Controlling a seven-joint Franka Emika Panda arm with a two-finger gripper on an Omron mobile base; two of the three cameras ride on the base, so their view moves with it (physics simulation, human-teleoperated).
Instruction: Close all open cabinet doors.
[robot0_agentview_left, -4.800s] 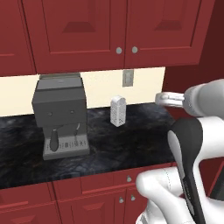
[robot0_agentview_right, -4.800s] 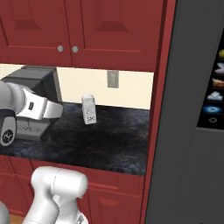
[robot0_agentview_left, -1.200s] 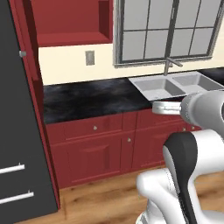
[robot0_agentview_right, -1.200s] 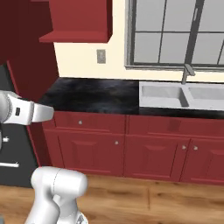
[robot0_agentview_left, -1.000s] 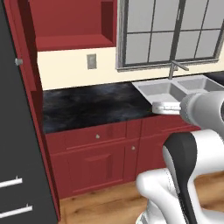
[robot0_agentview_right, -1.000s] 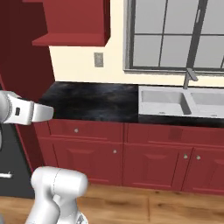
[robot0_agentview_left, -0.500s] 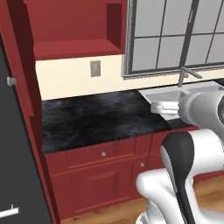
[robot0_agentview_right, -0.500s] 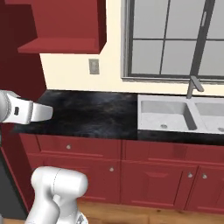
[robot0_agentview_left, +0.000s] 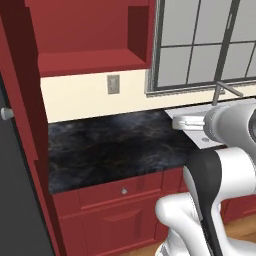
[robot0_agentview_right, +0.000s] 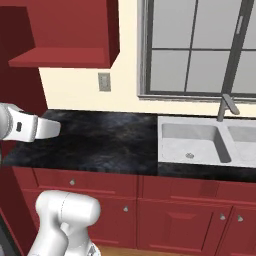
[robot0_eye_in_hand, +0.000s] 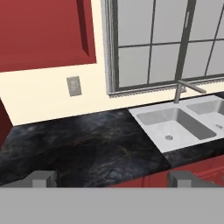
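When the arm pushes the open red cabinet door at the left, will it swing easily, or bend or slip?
The cabinet door looks like a thick rigid panel, so it probably will not bend. It stands swung out from the shelf, so it likely pivots rather than slides. Its smooth face may be slippery to push.

The countertop (robot0_eye_in_hand: 87, 144) looks like polished black marble with pale veining, the sink (robot0_eye_in_hand: 175, 127) and faucet (robot0_eye_in_hand: 186, 89) are matt grey metal, the open wall cabinet (robot0_agentview_left: 90, 45) is smooth painted dark red, and the wall (robot0_agentview_right: 75, 90) is flat cream
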